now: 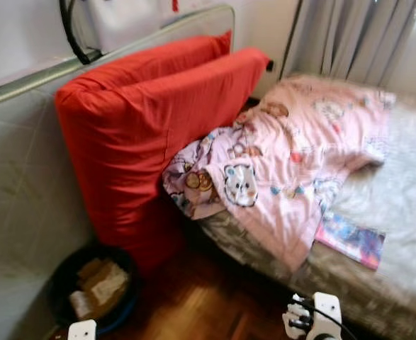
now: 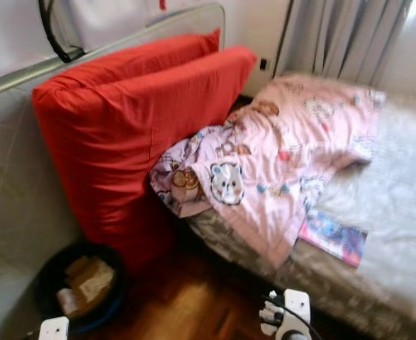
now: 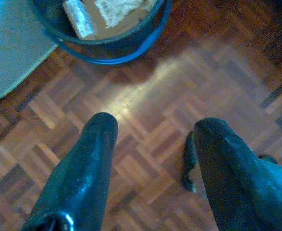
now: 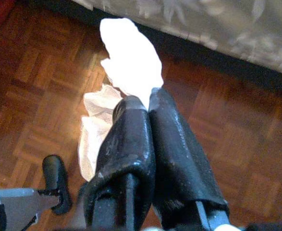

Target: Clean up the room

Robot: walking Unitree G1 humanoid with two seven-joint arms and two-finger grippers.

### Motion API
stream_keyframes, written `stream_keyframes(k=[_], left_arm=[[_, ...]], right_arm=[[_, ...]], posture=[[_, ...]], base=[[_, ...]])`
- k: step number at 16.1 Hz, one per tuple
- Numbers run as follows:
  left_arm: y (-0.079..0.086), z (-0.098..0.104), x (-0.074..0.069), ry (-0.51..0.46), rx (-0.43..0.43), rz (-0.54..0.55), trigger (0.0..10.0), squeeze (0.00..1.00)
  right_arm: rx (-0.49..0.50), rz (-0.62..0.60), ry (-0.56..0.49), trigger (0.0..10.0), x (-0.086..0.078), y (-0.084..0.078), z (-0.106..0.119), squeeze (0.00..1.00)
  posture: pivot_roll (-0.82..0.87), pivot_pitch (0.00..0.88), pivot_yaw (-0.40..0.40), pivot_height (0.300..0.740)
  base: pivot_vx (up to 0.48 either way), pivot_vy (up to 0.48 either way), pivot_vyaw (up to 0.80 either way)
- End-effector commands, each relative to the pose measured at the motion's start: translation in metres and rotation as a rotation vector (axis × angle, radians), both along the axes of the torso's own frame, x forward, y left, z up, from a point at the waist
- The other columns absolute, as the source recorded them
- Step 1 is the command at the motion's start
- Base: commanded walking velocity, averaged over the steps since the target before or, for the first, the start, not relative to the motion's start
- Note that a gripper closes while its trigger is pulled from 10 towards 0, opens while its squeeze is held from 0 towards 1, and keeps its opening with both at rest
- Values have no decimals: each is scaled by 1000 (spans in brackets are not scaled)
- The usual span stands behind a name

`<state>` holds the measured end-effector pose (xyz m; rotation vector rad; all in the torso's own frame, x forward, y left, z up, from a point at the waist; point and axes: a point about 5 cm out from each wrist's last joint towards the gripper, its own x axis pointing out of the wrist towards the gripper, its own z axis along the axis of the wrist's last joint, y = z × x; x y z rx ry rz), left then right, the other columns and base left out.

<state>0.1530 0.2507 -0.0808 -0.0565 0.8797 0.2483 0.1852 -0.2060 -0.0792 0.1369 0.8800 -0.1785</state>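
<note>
Looking down from the head, 2 red cushions (image 1: 151,134) lean against a bed (image 1: 406,241) under a pink blanket (image 1: 300,156); a dark bin (image 1: 98,287) sits on parquet. Left gripper (image 3: 155,127) hovers spread above the floor. Right gripper (image 4: 148,103) pinches what looks like crumpled white tissue (image 4: 128,57).

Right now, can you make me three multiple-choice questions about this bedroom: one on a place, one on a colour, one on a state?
1. Where does the magazine lie?
A. on the bed
B. in the bin
C. on the floor

2. What colour are the two big cushions?
A. blue
B. red
C. grey

3. How is the right gripper?
A. open, holding nothing
B. shut on white tissue
C. shut on a blanket

Key: 1 A, it rests on the bed cover near the edge; 2 B, both covers are red; 3 B, the fingers pinch the tissue above the wood floor.
</note>
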Motion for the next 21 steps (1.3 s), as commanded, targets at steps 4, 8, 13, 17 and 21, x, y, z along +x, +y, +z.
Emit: stream_keyframes(k=[4,8,13,17,21], left_arm=[[14,0,-10,22,15,17,10000,0],[1,0,1,13,9,7,10000,0],[-4,-2,1,17,9,2,10000,0],[11,-2,-14,22,18,17,10000,0],[6,-4,-15,29,12,8,10000,0]], right_arm=[[4,-14,19,10000,-5,0,-3,0],[6,-14,18,10000,-5,0,-3,0],[-2,0,22,10000,-6,-1,-3,0],[1,8,16,10000,-6,-1,-3,0],[-4,16,21,10000,-7,-2,-3,0]], posture=[[22,43,4,740],[21,49,5,740],[23,49,-2,740],[18,26,2,740],[19,13,-3,740]], base=[[0,443,0],[0,445,0],[0,256,0],[0,0,722],[0,0,800]])
